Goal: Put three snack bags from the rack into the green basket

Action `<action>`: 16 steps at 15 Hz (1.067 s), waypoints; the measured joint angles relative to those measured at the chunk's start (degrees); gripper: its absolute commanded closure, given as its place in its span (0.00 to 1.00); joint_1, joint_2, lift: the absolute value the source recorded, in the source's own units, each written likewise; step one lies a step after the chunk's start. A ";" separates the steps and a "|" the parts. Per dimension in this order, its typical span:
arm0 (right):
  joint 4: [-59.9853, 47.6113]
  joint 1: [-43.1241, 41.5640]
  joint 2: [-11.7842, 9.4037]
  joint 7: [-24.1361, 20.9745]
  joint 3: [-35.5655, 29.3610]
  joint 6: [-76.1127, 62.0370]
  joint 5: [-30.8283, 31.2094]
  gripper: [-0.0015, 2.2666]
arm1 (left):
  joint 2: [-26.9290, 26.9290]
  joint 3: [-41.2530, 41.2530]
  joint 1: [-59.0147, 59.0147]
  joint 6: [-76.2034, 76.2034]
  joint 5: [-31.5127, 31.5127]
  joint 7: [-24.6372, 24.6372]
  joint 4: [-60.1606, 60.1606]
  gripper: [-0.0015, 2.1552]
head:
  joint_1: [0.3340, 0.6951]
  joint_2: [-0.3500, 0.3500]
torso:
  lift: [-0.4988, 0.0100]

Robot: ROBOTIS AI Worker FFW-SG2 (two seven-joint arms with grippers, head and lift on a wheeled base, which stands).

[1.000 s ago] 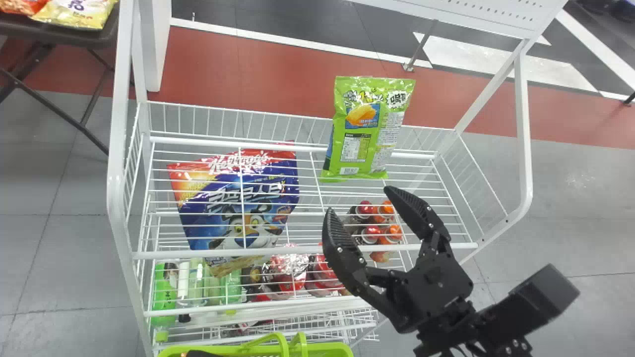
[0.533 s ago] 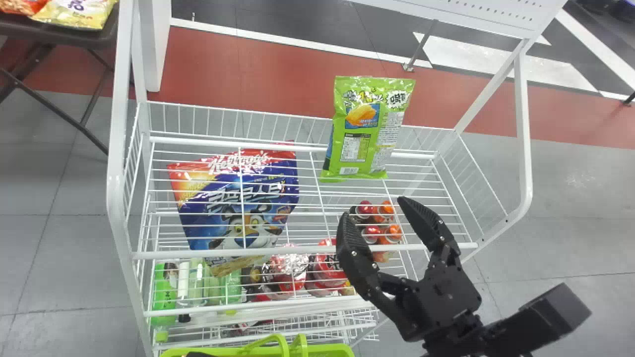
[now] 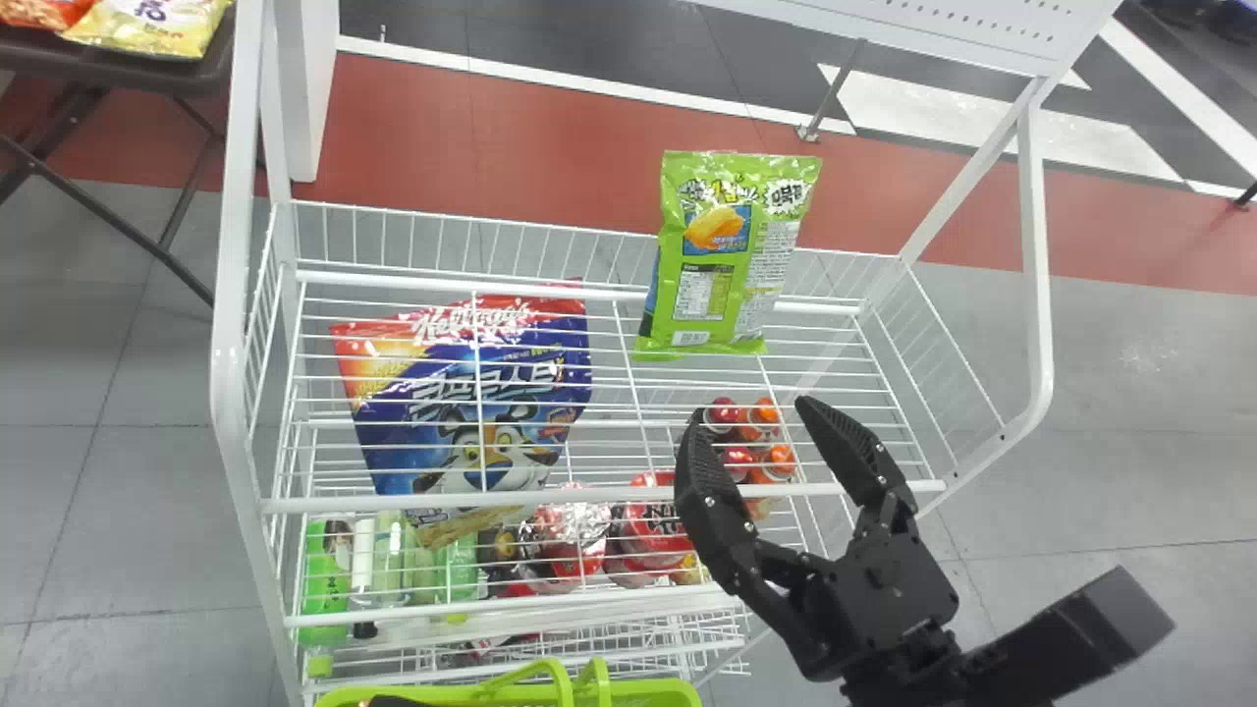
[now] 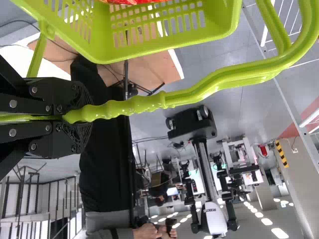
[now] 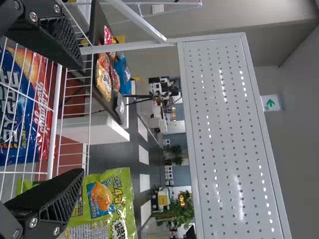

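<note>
My right gripper (image 3: pixel 752 417) is open and empty in the head view, over the near right part of the white rack (image 3: pixel 589 498). Beyond it, a green snack bag (image 3: pixel 722 265) stands at the back of the top wire shelf. From the right wrist, the spread gripper (image 5: pixel 79 118) has the green bag (image 5: pixel 112 196) past one finger, not touching as far as I can tell. The green basket (image 3: pixel 643 692) sits at the head view's bottom edge. In the left wrist view my left gripper (image 4: pixel 75 117) is shut on the basket's handle (image 4: pixel 199 97); something red (image 4: pixel 134 2) lies inside the basket.
Below the top wires are a blue cereal bag (image 3: pixel 491 403), red-orange capped bottles (image 3: pixel 738 460), green bottles (image 3: pixel 327 579) and red packages (image 3: pixel 653 525). A dark table (image 3: pixel 211 74) with snack bags stands at the far left. White posts frame both rack sides.
In the head view my right gripper has shifted to the right and slightly toward the bottom edge, still open. The green bag and the basket show hardly any change.
</note>
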 measured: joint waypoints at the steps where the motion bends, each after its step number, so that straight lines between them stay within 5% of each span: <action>1: 0.00 0.11 -0.04 -0.06 0.00 -0.01 -0.07 0.04 | 0.00 0.01 0.00 0.01 0.00 0.00 0.00 0.66 | 1.00 0.00 | 0.98; 16: 0.17 0.76 -0.22 -0.40 -0.45 -2.59 -0.25 0.04 | 0.00 0.18 0.00 -0.15 0.03 0.30 0.21 0.66 | 1.00 0.00 | 0.98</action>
